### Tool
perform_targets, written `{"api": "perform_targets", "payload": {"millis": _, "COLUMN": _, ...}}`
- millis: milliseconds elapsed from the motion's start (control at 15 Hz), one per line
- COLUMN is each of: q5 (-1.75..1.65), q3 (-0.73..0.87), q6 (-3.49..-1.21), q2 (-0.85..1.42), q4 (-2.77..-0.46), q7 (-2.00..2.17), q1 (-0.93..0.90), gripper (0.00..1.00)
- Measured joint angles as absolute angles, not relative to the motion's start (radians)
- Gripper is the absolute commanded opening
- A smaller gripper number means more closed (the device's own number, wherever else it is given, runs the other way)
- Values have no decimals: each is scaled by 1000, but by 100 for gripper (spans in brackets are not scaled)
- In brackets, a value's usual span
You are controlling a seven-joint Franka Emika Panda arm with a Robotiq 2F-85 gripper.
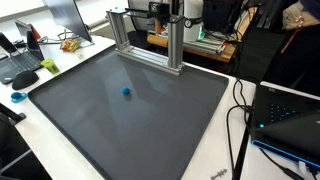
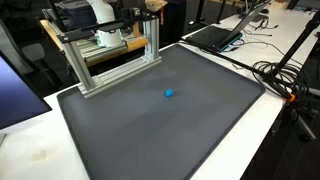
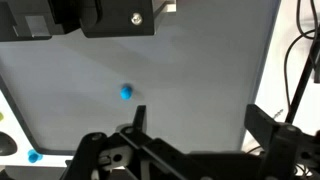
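Small blue ball (image 3: 125, 92) on grey mat (image 3: 200, 60).
Being seen at eleven o'clock of gripper (image 3: 205, 145), well apart; fingers (image 3: 270, 130) being held released, empty.

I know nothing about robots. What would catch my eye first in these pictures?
A small blue ball lies alone near the middle of a big dark grey mat. At the mat's far edge stands an aluminium frame. In the wrist view the gripper hangs above the mat with jaws wide open, apart from the ball.
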State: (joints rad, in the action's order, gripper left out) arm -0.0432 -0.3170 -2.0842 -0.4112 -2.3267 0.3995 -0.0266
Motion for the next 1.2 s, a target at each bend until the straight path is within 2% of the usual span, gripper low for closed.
{"api": "perform_targets", "payload": {"millis": 600, "q5": -45, "q3": -301, "q6": -2082, "q2": -411, "q4": -2327, "q7": 377, "q1": -34, "gripper": 100}}
{"api": "perform_targets", "payload": {"millis": 1200, "q5": -44, "q3": -92, "q6": -1905, "q2": -471, "q4": -2330, "q7": 63, "q1": -40, "gripper": 100}}
